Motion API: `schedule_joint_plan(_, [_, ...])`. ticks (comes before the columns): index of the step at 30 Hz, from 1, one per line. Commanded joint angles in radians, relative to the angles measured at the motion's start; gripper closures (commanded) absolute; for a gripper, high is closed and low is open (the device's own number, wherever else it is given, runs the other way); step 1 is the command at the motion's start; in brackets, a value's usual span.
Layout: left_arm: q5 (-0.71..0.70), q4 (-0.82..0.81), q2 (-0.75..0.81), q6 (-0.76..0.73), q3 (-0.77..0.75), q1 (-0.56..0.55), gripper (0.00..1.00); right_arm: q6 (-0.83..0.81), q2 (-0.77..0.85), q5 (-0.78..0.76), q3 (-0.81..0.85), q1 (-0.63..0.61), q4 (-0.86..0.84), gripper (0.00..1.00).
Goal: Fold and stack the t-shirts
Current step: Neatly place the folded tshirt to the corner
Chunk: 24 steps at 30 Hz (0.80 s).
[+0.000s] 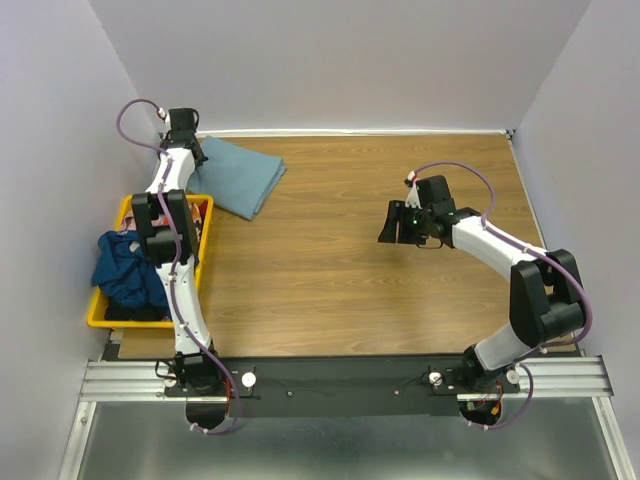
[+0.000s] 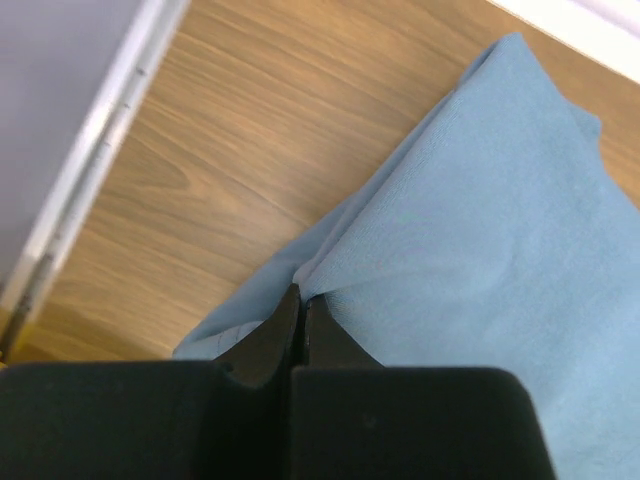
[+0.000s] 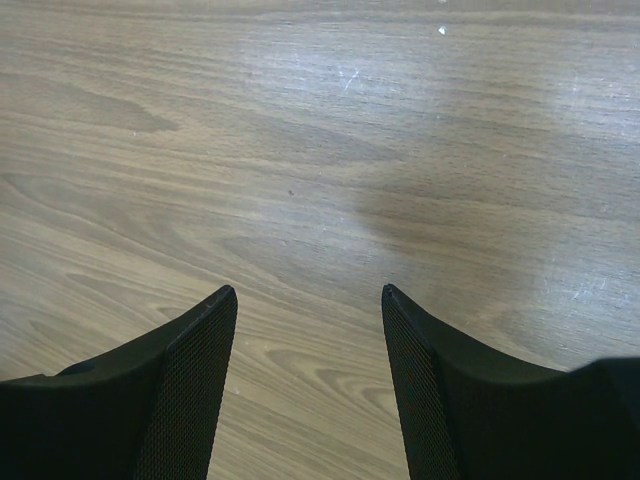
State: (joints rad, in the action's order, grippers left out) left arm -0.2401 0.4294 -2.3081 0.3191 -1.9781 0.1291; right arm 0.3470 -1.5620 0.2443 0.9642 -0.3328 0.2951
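A light blue-grey t-shirt (image 1: 243, 178) (image 2: 480, 250) lies folded into a rough rectangle on the wooden table (image 1: 350, 280) (image 2: 200, 150), at the far left corner. The left claw (image 1: 196, 150) (image 2: 302, 304) sits at the shirt's far left edge. Its two black fingers are pressed fully together, and their tips pinch the cloth at its border. The fabric gathers into a small crease right at the tips, and a fold line runs away from them across the shirt. Most of the shirt spreads out ahead of this claw and to one side of it; bare wood lies on the other side.

Behind the left claw, nearer the arm's base, a dark navy t-shirt (image 1: 130, 270) is heaped loosely in a yellow bin (image 1: 95, 318) at the table's left edge. It spills over the bin's left rim.

Well apart from both shirts, the right claw (image 1: 396, 224) (image 3: 308, 292) hangs over the right half of the table (image 3: 300, 150). Its fingers stand wide apart with nothing between them. Only bare wood grain shows beneath and ahead of it.
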Motion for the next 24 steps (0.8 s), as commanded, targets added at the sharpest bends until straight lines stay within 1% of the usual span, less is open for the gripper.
schedule_joint_plan(1, [-0.045,-0.012,-0.030,0.020,-0.050,0.046,1.00,-0.002,-0.013,0.000,0.034,-0.005,0.039,0.33])
schedule_joint_plan(6, [-0.044,-0.018,-0.047,0.052,-0.056,0.107,1.00,-0.002,-0.012,-0.008,0.042,-0.005,0.055,0.33])
schedule_joint_plan(11, [-0.051,-0.032,-0.037,0.072,-0.041,0.142,1.00,0.000,-0.013,-0.007,0.050,-0.005,0.062,0.33])
schedule_joint_plan(13, [-0.047,-0.043,-0.036,0.075,-0.031,0.162,1.00,0.001,-0.012,-0.005,0.051,-0.003,0.065,0.33])
schedule_joint_plan(17, [-0.048,-0.052,-0.036,0.048,-0.038,0.168,0.99,0.001,-0.013,0.001,0.050,-0.005,0.067,0.33])
schedule_joint_plan(20, [-0.048,-0.067,-0.019,0.044,-0.028,0.168,0.93,0.003,-0.015,0.003,0.050,-0.005,0.068,0.33])
schedule_joint_plan(21, [-0.050,-0.072,-0.013,0.043,-0.024,0.168,0.88,0.004,-0.013,0.007,0.050,-0.005,0.068,0.33])
schedule_joint_plan(23, [-0.057,-0.080,-0.002,0.043,-0.016,0.168,0.84,0.006,-0.010,0.010,0.050,-0.005,0.070,0.34])
schedule_joint_plan(24, [-0.067,-0.080,0.012,0.043,-0.010,0.168,0.74,0.006,-0.007,0.010,0.048,-0.005,0.070,0.33])
